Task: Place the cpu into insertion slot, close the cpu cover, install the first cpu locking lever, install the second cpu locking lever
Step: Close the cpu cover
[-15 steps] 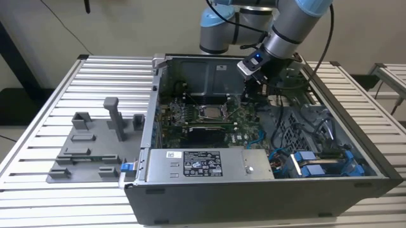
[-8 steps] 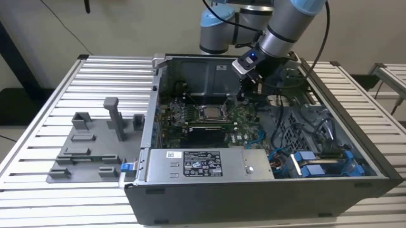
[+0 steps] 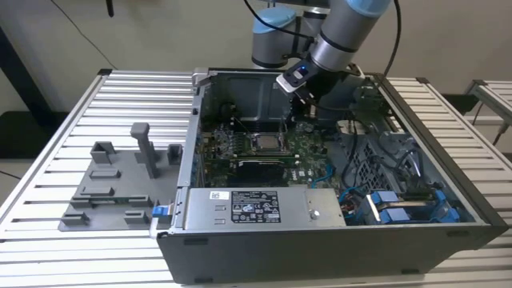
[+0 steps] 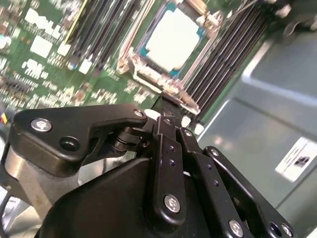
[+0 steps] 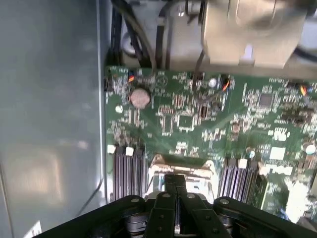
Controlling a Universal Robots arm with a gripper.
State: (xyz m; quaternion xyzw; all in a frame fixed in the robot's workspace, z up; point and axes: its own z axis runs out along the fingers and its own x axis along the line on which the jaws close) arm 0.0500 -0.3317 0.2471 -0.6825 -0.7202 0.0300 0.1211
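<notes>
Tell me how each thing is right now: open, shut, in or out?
cpu: sitting in its socket.
cpu cover: still up, not closed over the cpu.
gripper: fingers shut, tips right by the socket's edge.
computer case: open, with its side off.

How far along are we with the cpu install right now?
Not done yet: the cpu sits in place on the motherboard, but the cpu cover still stands open. In hand: nothing visibly held; the hand, fingers together, is at the cover's edge in both wrist views. Left: closing the cpu cover; I cannot tell whether either locking lever is latched, so both are unconfirmed.
</notes>
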